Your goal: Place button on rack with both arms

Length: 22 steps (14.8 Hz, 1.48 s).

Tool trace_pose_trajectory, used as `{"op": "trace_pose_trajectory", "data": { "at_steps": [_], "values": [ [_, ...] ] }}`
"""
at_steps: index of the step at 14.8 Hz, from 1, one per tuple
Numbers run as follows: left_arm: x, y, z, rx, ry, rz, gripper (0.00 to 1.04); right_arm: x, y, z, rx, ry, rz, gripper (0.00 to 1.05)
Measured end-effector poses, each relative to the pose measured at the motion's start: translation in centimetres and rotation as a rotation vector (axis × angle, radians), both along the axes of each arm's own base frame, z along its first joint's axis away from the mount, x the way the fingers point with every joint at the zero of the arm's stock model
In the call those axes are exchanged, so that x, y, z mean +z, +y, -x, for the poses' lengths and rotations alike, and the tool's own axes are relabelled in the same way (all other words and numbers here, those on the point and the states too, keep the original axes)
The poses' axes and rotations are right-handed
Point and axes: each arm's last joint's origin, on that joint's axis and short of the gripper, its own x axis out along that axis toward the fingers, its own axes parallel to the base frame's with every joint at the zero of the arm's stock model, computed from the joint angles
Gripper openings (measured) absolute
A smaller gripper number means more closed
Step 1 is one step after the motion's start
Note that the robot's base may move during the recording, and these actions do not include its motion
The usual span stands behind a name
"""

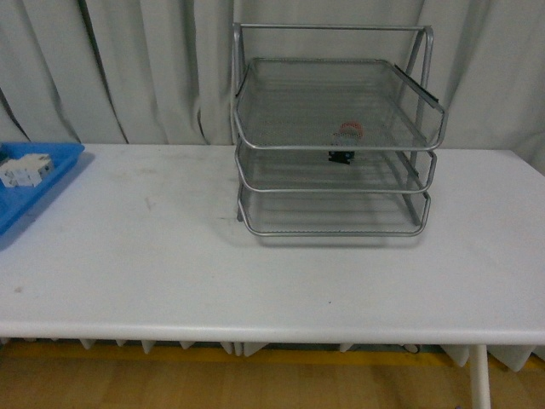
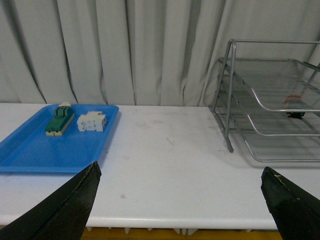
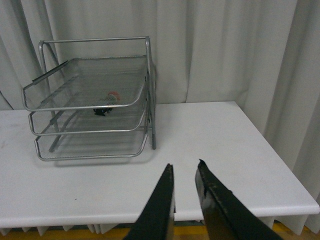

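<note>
The silver three-tier wire rack (image 1: pixel 332 145) stands at the back middle of the white table. The button (image 1: pixel 345 141), red cap on a dark body, lies inside the rack on the middle tier, seen through the mesh; it also shows in the left wrist view (image 2: pixel 294 106) and the right wrist view (image 3: pixel 107 102). Neither arm shows in the front view. My left gripper (image 2: pixel 180 185) is open and empty, high over the table's front edge. My right gripper (image 3: pixel 184 167) is shut and empty, near the front edge, to the right of the rack (image 3: pixel 92 105).
A flat blue tray (image 2: pixel 30 150) lies at the table's left end, holding a green-and-cream switch block (image 2: pixel 59 121) and a white terminal block (image 2: pixel 91 121). The tray also shows in the front view (image 1: pixel 51 183). Grey curtains hang behind the table.
</note>
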Motion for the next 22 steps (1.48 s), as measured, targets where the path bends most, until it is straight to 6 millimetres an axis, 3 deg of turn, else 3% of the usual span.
{"op": "trace_pose_trajectory", "data": {
  "at_steps": [7, 22],
  "values": [
    [0.0, 0.0, 0.0, 0.0, 0.0, 0.0, 0.98, 0.0, 0.0, 0.0, 0.0, 0.0, -0.001, 0.99],
    [0.0, 0.0, 0.0, 0.0, 0.0, 0.0, 0.98, 0.0, 0.0, 0.0, 0.0, 0.0, 0.0, 0.98]
  ]
}}
